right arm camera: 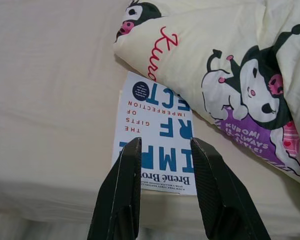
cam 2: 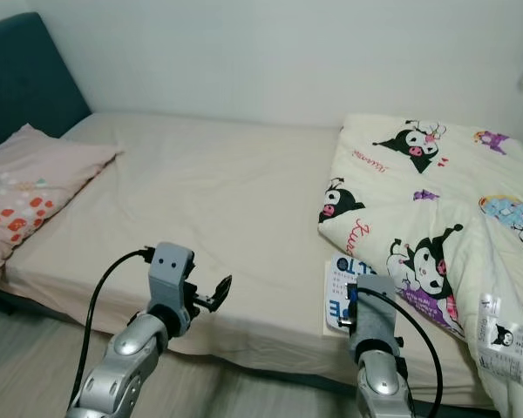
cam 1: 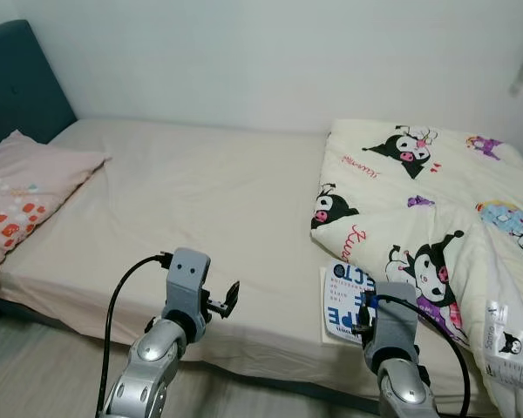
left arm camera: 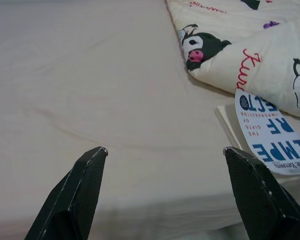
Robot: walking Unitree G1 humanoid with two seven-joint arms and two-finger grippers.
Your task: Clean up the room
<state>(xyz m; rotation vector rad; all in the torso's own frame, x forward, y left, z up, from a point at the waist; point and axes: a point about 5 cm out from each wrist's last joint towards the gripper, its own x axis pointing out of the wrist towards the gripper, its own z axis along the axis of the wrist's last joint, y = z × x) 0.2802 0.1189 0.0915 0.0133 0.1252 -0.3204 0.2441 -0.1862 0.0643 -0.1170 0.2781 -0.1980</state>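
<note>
- The right pincer hangs just above the near edge of the bed, its two fingers parted by a narrow gap with nothing between them; seen along the wrist, they frame the lower end of the book.
- The book lies flat on the sheet close to the bed's front edge, cover up, its far end tucked just under the fold of the quilt.
- The step in hand looks like picking up that book, and the robot would do well to go for the free near end, since the far end is pinned by the quilt.
- A flat book on a soft mattress gives the fingers little to bite on; the better course is probably to widen the gap, slip one finger under the near edge where it nears the bed's rim, and close across the thickness.
- It should draw the book toward itself and out from under the quilt before lifting, so the quilt is not dragged along.
- Whether the book overhangs the mattress edge is hard to judge from these views.
- The left pincer is spread wide and holds nothing, hovering over bare sheet well to the left of the book.
- Farther off, a pink pillow rests at the left end against the dark headboard.
</note>
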